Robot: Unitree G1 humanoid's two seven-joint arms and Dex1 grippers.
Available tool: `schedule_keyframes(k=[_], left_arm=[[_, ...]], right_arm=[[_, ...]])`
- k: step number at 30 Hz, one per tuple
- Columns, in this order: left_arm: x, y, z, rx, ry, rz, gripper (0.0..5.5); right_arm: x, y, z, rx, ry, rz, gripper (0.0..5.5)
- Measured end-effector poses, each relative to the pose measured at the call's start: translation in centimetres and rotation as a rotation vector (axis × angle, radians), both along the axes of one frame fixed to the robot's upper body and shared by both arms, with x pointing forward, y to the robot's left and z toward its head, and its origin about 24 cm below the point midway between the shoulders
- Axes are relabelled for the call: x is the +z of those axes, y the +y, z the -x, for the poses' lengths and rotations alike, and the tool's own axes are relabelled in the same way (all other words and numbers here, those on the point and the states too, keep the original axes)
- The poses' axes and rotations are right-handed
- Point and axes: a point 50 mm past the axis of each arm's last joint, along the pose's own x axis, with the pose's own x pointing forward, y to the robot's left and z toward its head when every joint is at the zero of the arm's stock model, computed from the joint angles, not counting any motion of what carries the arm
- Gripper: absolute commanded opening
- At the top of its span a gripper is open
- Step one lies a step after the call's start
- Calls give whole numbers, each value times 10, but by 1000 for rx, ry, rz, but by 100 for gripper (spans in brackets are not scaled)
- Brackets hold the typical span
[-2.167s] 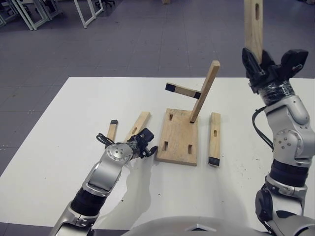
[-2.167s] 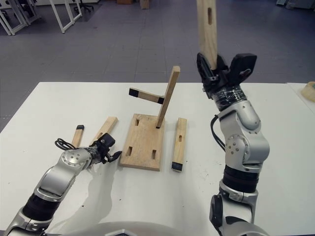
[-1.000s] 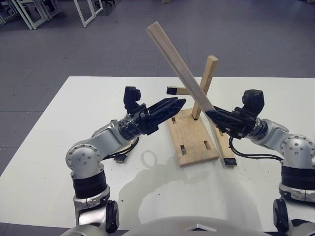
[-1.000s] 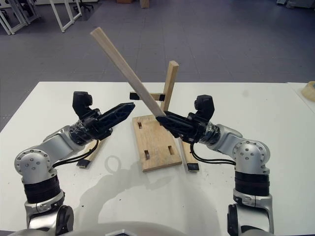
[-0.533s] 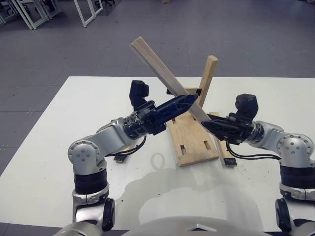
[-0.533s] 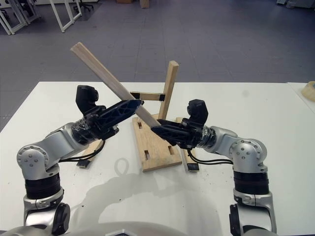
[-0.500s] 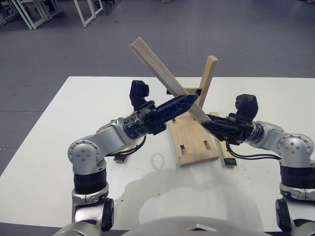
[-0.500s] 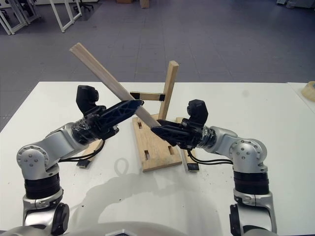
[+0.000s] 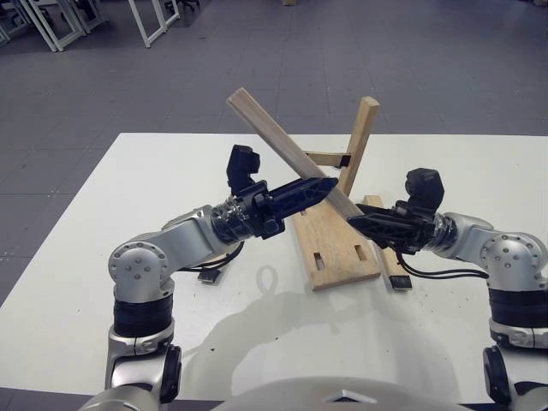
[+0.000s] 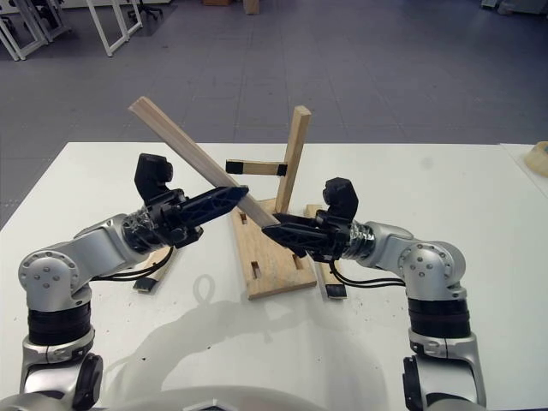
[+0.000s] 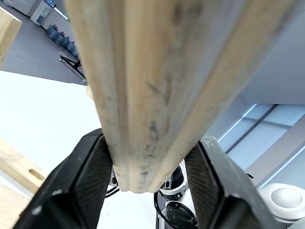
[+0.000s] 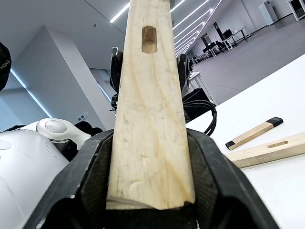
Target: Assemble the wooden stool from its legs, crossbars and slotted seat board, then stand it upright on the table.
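On the white table [image 9: 103,257], the slotted seat board [image 9: 330,244] is laid flat near the centre. Above it, a long leg [image 9: 274,133] is held slanting toward 10 o'clock. It is clamped at its lower end by the right gripper [image 9: 352,220] and at mid-length by the left gripper [image 9: 329,184]. At the board's 1 o'clock corner a second leg [image 9: 360,141] is planted upright, with a crossbar [image 9: 324,158] jutting toward 9 o'clock.

Grey floor [image 9: 257,51]; white desk frames [image 9: 60,26] far left; blue water bottles [image 11: 59,37].
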Motion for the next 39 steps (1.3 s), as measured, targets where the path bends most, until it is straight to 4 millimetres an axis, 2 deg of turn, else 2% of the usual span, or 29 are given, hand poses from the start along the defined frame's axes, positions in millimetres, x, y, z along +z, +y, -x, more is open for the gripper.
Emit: schedule_keyframes(k=[3, 4, 8, 12, 15, 19, 23, 27, 35, 37, 39], left_arm=[[-3, 0, 0, -3, 6, -3, 213], [-4, 1, -1, 2, 8, -7, 212], [-11, 9, -8, 56, 23, -10, 204], [-14, 23, -14, 121, 9, -20, 204], [-12, 53, -27, 286, -53, -96, 204], [-14, 77, -40, 457, -225, -282, 204], [-26, 75, -44, 505, -258, -338, 204], [-32, 72, -43, 518, -255, -336, 204], [-36, 71, -44, 528, -256, -355, 204], [-37, 71, -44, 532, -261, -375, 204], [-39, 71, -43, 531, -256, -370, 204]], right_arm=[[-1, -1, 0, 2, 0, 17, 204], [-2, -1, -1, -3, -5, 23, 240], [-4, -5, -3, -37, -54, 66, 327], [-7, -12, -7, -78, -86, 127, 348], [-14, -25, -12, -130, -166, 278, 348], [-42, -41, -26, -264, -326, 720, 348], [-60, -34, -26, -306, -419, 896, 348], [-73, -32, -25, -318, -443, 975, 348], [-78, -40, -28, -335, -480, 1053, 348], [-77, -39, -28, -308, -537, 1086, 348], [-74, -31, -29, -220, -673, 1151, 348]])
